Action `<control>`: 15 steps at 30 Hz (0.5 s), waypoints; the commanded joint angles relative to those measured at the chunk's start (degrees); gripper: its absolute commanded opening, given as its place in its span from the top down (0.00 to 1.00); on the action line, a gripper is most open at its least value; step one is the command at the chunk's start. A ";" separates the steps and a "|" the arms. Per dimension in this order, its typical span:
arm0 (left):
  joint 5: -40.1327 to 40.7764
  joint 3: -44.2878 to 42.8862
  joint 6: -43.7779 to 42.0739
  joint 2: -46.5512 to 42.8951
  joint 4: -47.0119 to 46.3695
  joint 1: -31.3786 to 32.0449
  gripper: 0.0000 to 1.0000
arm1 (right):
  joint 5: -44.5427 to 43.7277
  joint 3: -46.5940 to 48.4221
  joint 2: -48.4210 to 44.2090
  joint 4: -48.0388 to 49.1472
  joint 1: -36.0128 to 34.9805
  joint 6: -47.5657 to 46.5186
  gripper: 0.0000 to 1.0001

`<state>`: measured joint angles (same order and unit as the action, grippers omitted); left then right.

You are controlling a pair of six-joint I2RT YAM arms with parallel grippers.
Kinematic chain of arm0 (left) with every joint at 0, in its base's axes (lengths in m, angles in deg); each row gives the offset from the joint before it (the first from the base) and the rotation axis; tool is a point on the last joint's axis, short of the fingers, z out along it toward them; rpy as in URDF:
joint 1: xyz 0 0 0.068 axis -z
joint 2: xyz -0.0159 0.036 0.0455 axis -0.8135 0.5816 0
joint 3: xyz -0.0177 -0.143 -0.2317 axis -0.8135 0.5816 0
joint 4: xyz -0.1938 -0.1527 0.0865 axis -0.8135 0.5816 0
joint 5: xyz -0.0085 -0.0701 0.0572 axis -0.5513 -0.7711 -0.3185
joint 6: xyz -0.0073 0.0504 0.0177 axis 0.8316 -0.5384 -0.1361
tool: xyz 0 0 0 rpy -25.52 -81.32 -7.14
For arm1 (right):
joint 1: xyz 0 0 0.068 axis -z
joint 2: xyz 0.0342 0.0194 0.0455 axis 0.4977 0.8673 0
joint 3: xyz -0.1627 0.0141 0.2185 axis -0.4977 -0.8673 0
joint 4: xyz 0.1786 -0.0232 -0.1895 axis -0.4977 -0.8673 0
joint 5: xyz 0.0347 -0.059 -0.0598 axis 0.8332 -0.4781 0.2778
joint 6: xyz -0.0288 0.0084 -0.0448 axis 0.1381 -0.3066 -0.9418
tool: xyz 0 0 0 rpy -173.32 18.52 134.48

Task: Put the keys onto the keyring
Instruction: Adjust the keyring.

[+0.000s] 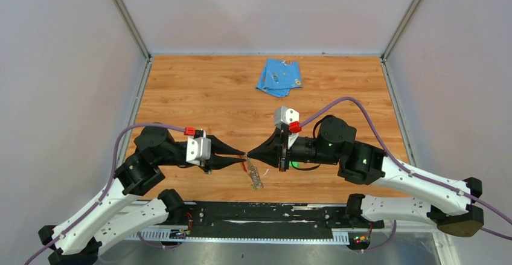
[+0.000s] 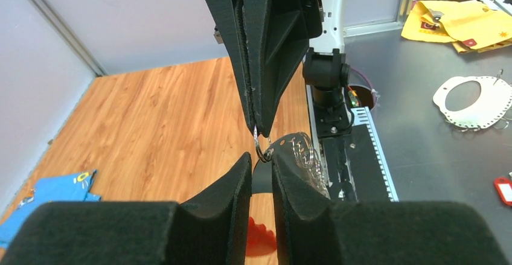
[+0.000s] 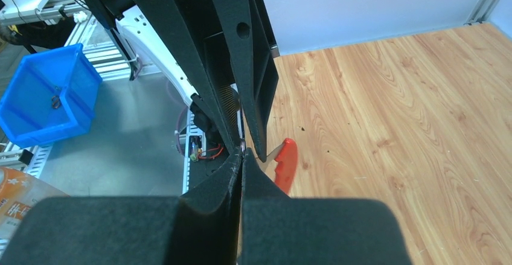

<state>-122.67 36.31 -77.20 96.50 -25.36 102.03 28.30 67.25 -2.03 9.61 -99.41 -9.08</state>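
My two grippers meet tip to tip above the near middle of the table. The right gripper (image 1: 250, 154) (image 3: 243, 154) is shut on a small metal ring (image 2: 260, 146). The keyring (image 1: 256, 174) hangs from that ring, a flat silvery-clear piece (image 2: 300, 151) with a red strip (image 3: 285, 163). The left gripper (image 1: 241, 155) (image 2: 261, 158) is just under the ring, its jaws a narrow gap apart, and the clear piece lies against the outside of its right finger (image 2: 288, 180). Far off is the blue cloth (image 1: 279, 76), with a yellow spot in its print.
Grey walls close the table on three sides. A black rail (image 1: 259, 213) runs along the near edge between the arm bases. Off the table are a blue bin (image 3: 48, 93), yellow bags (image 2: 462, 23) and a white ring-shaped sheet (image 2: 474, 102).
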 commanded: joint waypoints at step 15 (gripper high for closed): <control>2.46 0.29 6.64 1.16 -1.99 -0.23 0.92 | 0.04 3.09 1.27 -1.95 0.57 -2.72 1.00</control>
<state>-121.99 36.40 -73.18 96.87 -25.52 102.03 28.17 68.34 -1.09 7.14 -99.41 -10.70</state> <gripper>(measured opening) 0.122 0.006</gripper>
